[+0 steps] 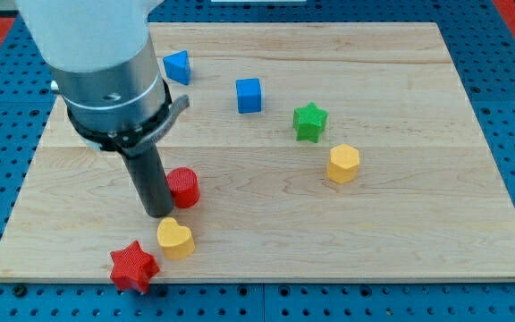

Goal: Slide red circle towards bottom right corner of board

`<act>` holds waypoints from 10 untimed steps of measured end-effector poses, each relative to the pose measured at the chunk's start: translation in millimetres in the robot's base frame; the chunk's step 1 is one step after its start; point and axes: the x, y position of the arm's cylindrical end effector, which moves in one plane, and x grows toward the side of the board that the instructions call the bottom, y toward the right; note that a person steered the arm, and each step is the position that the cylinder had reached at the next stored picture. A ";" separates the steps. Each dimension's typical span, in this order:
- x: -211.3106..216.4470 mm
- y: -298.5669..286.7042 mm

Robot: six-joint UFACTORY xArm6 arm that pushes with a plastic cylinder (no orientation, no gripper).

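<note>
The red circle [185, 187] lies on the wooden board [401, 224] at the lower left of the view. My tip [158, 213] rests on the board just left of the red circle, touching or nearly touching its left side. The rod and the arm's grey body hide the board above and left of the circle. A yellow heart [175, 239] lies just below the tip and the red circle.
A red star [133, 266] sits at the board's bottom edge, lower left. A blue block [178, 67] and a blue cube [249, 95] lie near the top. A green star [310, 122] and a yellow hexagon [343, 164] lie right of centre.
</note>
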 end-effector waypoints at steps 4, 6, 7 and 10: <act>-84.9 60.0; -41.2 100.6; -13.2 149.2; 7.0 198.7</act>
